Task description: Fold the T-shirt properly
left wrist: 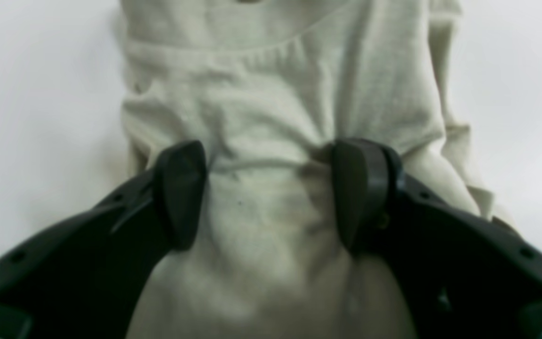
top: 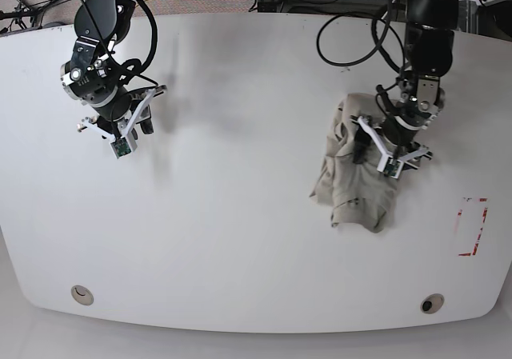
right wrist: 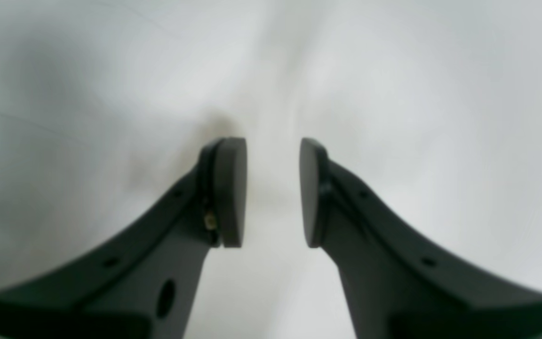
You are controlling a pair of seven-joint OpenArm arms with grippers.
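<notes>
The T-shirt lies crumpled in a pale beige heap on the right half of the white table. My left gripper holds the heap's upper right part. In the left wrist view its jaws stand part open, and the fingertips grip the T-shirt with a wrinkled band of cloth between them. Far off at the table's left, my right gripper hangs above bare table. It is open, with nothing between its pads.
A red marked rectangle sits near the table's right edge, just right of the shirt. Two round holes lie near the front edge. Cables hang down behind the left arm at the back.
</notes>
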